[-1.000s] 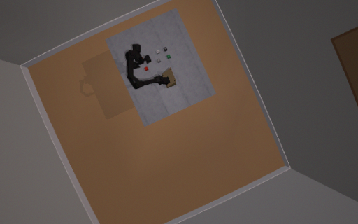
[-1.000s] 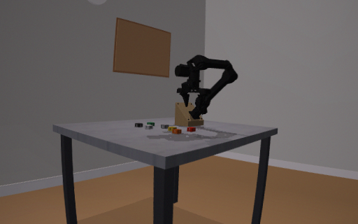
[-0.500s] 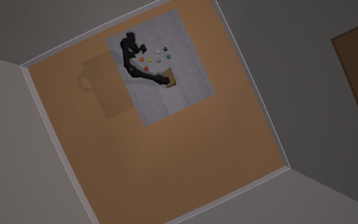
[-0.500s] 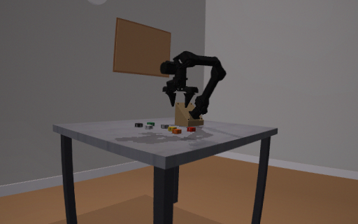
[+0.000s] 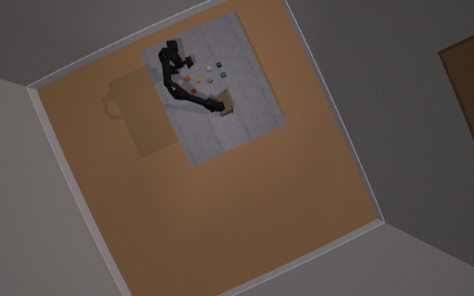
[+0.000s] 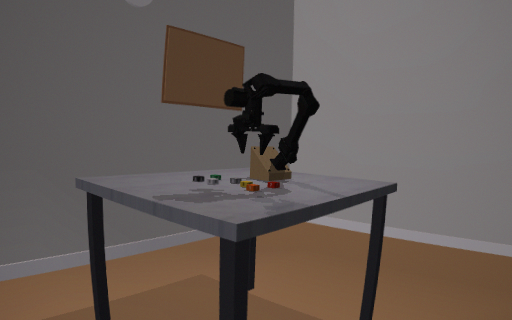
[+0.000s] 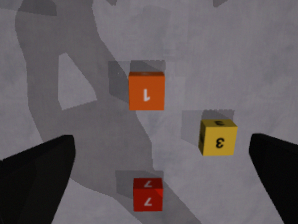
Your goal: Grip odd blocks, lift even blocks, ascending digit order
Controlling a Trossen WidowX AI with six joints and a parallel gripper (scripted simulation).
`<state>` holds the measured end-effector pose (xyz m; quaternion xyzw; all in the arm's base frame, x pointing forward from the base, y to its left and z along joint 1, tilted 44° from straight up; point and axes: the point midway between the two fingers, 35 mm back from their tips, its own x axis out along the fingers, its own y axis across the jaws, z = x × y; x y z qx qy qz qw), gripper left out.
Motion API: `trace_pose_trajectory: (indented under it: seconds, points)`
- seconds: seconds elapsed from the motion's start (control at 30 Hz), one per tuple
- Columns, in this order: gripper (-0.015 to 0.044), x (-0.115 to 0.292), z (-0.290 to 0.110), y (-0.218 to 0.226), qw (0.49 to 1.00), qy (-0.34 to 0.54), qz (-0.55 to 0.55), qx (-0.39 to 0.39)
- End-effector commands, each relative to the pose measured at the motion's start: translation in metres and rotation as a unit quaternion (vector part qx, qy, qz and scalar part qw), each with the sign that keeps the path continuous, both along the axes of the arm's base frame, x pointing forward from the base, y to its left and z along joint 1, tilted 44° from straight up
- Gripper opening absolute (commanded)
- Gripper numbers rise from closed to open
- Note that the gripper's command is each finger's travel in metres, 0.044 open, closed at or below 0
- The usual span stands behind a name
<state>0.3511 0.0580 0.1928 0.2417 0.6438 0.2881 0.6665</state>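
My gripper (image 7: pixel 164 144) (image 6: pixel 253 146) (image 5: pixel 188 61) is open and empty, and hangs well above the table. In the wrist view an orange block (image 7: pixel 147 91) marked 1 lies ahead of the fingers. A yellow block (image 7: pixel 218 137) marked 3 lies to its right. A red block (image 7: pixel 147 193) marked 7 lies nearest, between the fingers' lines. The same orange block (image 6: pixel 253 187) (image 5: pixel 187 78), yellow block (image 6: pixel 245 183) (image 5: pixel 197 80) and red block (image 6: pixel 273 184) (image 5: pixel 193 91) show in the top and exterior views. No block is touched.
A black block (image 6: pixel 198 178) (image 5: pixel 218 65), a green block (image 6: pixel 215 176) (image 5: pixel 222 74) and two pale grey blocks (image 6: pixel 212 181) (image 6: pixel 235 180) lie farther off on the grey table (image 6: pixel 222 212). The arm's base stands on a wooden wedge (image 6: pixel 262 167) (image 5: pixel 226 105).
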Motion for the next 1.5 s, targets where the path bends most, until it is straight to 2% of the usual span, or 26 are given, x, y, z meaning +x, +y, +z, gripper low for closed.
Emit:
trace_pose_trajectory:
  seconds: [0.0,0.3,0.63,0.73,1.47]
  points:
    - [0.04,0.001,0.002,0.0,1.0,-0.001,-0.002,0.002]
    - [0.04,0.006,-0.009,-0.012,1.0,0.0,-0.005,-0.001]
    - [0.04,0.013,-0.119,-0.128,1.0,0.001,-0.008,-0.005]
    - [0.04,0.01,-0.137,-0.144,1.0,-0.001,-0.003,-0.002]
    - [0.04,0.01,-0.14,-0.147,1.0,-0.001,-0.003,-0.002]
